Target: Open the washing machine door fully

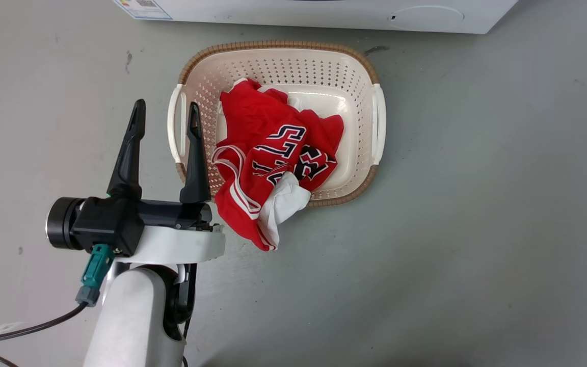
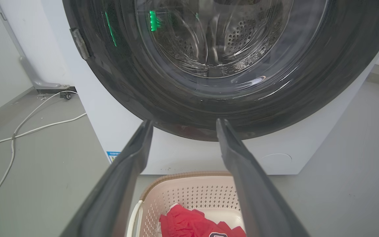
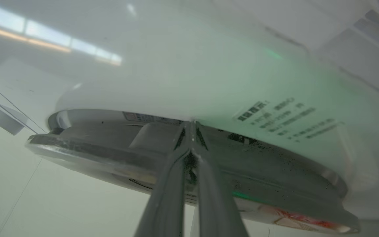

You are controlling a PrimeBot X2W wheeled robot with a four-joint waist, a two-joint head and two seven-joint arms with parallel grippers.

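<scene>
Two claws: the right claw (image 3: 192,124), pressed together, sits at the edge of the washing machine door (image 2: 163,98); the left claw (image 2: 184,121), spread, hangs before it.

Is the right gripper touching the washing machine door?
Cannot tell. In the right wrist view the right gripper, fingers closed, crosses the rim of the washing machine door, tips at its edge, but no contact or gap shows plainly.

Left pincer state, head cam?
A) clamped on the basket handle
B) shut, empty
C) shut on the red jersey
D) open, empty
D: the left pincer stands spread wide with nothing gripped, while the red jersey lies loose in the basket.
</scene>
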